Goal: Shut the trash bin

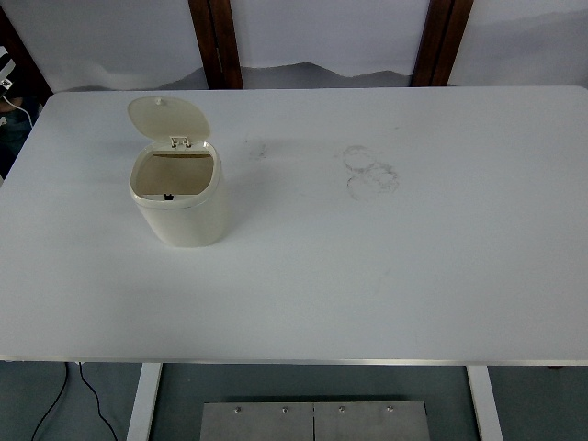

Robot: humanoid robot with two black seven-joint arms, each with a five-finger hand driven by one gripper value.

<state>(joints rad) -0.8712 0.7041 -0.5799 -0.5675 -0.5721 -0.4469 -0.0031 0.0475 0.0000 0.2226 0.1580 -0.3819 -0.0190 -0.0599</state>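
Note:
A small cream trash bin (184, 211) stands on the white table (367, 276), left of the middle. Its round lid (168, 118) is hinged at the back and stands open, tilted up and away. The bin's inside shows and looks empty. Neither of my hands is in view.
Faint dark ring marks (369, 171) lie on the table right of the middle. Dark wooden posts (217, 41) stand behind the far edge. A cable (55, 400) hangs below the table's near edge at the left.

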